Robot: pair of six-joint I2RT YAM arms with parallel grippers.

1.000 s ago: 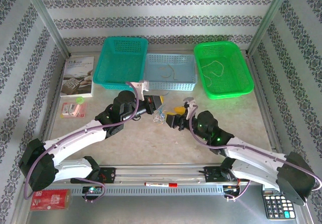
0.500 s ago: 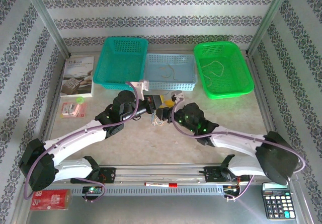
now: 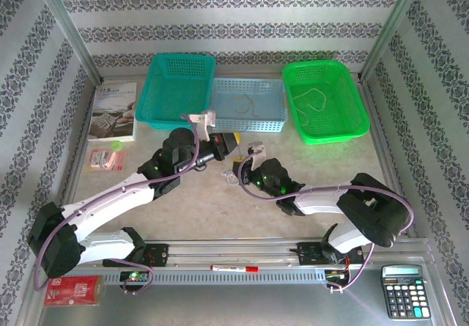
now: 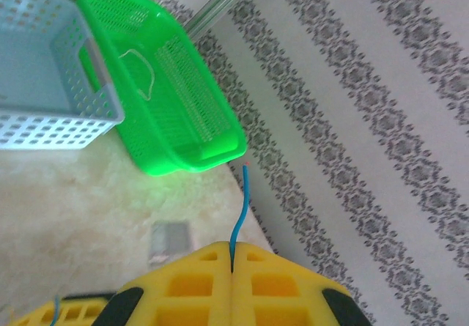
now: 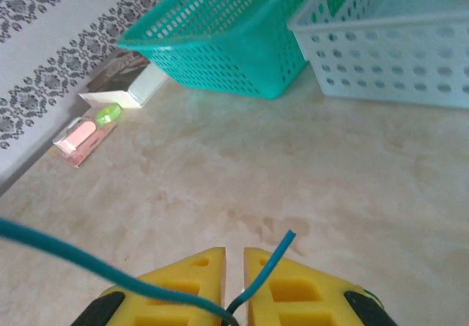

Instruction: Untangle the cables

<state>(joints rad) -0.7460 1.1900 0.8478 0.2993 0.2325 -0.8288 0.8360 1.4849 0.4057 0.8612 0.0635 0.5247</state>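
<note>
View from above: two robot arms reach to the middle of a pale bench (image 3: pixel 220 205), their tips close together in front of three baskets. A small pale knot of cables (image 3: pixel 233 172) lies on the bench beside the right tool's tip. One whitish cable (image 3: pixel 311 99) lies in the green basket (image 3: pixel 350 124), and a yellowish one (image 3: pixel 245 106) in the pale blue basket (image 3: pixel 249 125).

Left wrist view: the yellow fingers of the left tool (image 4: pixel 232 260) are pressed together, pinching a blue cable (image 4: pixel 240 209) whose short free end stands up from the seam.

Right wrist view: the right tool (image 5: pixel 234 267) has its fingers drawn almost together, with a sliver of gap, gripping a teal strand (image 5: pixel 88 260). The strand runs off to the left, and a short end pokes up past the fingers. I cannot tell whether it is the same cable the left tool holds.

Risks from here: both grips are near the strand ends, so a firm pull could slip a limp cable free. Pulling apart with loops caught could tighten the knot rather than loosen it. With the tips this close, a careless move could knock them together.
</note>
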